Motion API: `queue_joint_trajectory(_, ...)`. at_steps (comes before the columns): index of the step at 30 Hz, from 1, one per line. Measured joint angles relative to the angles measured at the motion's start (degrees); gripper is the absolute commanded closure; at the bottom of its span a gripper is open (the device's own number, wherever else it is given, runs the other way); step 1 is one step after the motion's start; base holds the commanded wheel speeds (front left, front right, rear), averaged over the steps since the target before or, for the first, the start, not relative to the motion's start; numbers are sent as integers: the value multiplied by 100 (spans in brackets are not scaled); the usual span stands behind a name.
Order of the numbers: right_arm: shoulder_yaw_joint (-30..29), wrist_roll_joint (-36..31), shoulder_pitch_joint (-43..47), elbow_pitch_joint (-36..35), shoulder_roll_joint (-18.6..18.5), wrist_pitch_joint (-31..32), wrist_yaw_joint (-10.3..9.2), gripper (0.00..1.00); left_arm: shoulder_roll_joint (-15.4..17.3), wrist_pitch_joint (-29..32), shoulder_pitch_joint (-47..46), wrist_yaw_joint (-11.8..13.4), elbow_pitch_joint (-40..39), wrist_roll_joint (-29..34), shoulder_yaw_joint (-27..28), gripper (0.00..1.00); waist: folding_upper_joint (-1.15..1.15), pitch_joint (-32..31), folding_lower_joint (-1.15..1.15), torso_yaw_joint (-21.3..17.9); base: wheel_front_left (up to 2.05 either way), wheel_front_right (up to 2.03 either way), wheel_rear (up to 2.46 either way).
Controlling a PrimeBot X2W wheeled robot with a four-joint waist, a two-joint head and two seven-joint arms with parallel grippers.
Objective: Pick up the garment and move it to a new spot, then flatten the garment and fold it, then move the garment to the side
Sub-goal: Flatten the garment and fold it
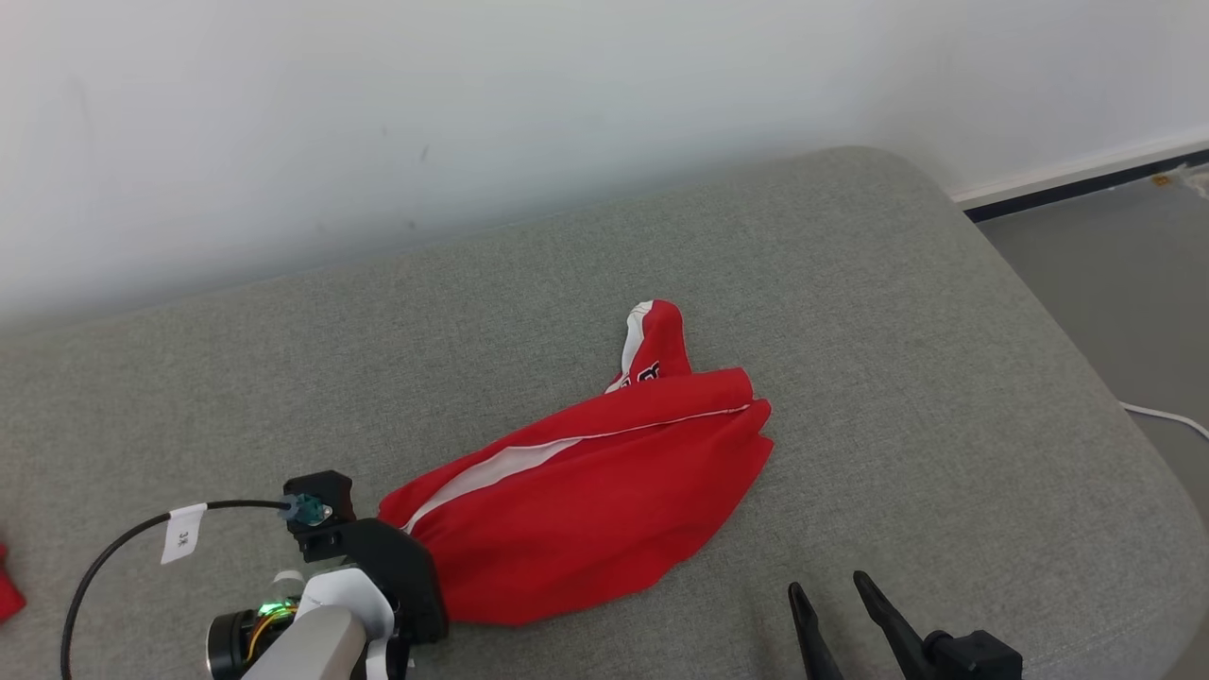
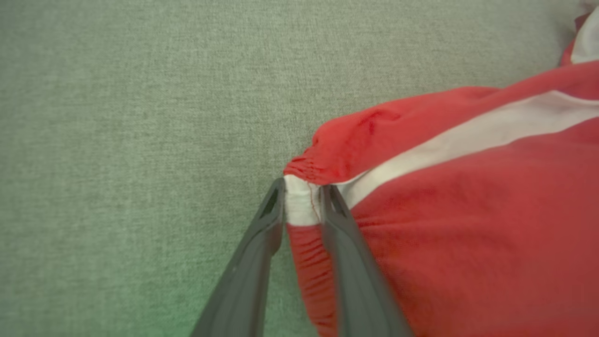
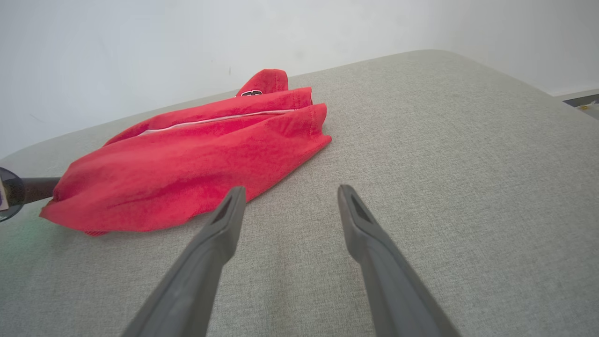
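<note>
The garment [image 1: 595, 491] is a red piece with a white stripe, lying crumpled on the grey cushion [image 1: 850, 283]. In the left wrist view my left gripper [image 2: 302, 189] is shut on the garment [image 2: 468, 224], its fingers pinching the gathered red-and-white hem at the garment's near-left corner. In the head view my left wrist [image 1: 397, 576] covers that corner. My right gripper [image 1: 836, 604] stands open at the lower right, apart from the cloth. From the right wrist, the right gripper [image 3: 290, 192] has bare cushion between its fingers, and the garment [image 3: 187, 154] lies ahead to the left.
A white wall runs behind the cushion. The cushion's rounded edge drops to grey floor [image 1: 1133, 274] at the right, where a white cable [image 1: 1166, 416] lies. A black cable with a white tag [image 1: 182, 532] trails from my left wrist. A red scrap [image 1: 8, 590] lies at the far left.
</note>
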Motion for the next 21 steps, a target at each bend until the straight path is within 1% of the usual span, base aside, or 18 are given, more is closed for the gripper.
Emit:
queue_joint_trajectory(3,-34,-22,2,-12,0,7,0,0,-15,-21,2,-43,4,-46,33,66,0,-17,0,36,0,0,0)
queue_joint_trajectory(5,-18,-59,0,-25,0,42,0,0,-31,-27,9,-64,1,-71,45,73,0,-34,0,72,0,0,0)
queue_joint_trajectory(6,-12,-93,-8,-41,0,49,0,0,-38,-27,17,-98,1,-82,52,71,0,-41,0,90,0,0,0)
queue_joint_trajectory(7,-7,-108,-25,-65,1,56,0,0,-47,-40,23,-101,1,-99,52,62,0,-48,0,109,0,0,0)
queue_joint_trajectory(8,-3,-134,-51,-97,-4,73,0,0,-57,-60,26,-110,-5,-129,60,3,0,-56,0,127,0,0,0)
queue_joint_trajectory(9,-9,-145,-88,-121,-10,86,0,0,-62,-111,31,-136,-14,-148,74,0,0,-63,0,143,0,0,0)
queue_joint_trajectory(16,-46,-177,-159,-249,-38,152,0,0,-34,-169,118,-259,-59,-224,96,0,0,-99,0,210,0,0,0)
queue_joint_trajectory(19,21,-177,-158,-259,-55,205,0,0,-14,-96,143,-339,-68,-257,80,0,0,-90,0,204,0,0,0)
queue_joint_trajectory(20,53,-177,-181,-260,-77,238,0,0,-8,-89,143,-356,-68,-265,78,24,0,-83,0,197,0,0,0)
queue_joint_trajectory(21,100,-169,-252,-265,-103,296,0,0,2,-59,142,-382,-66,-269,75,67,0,-74,0,186,0,0,0)
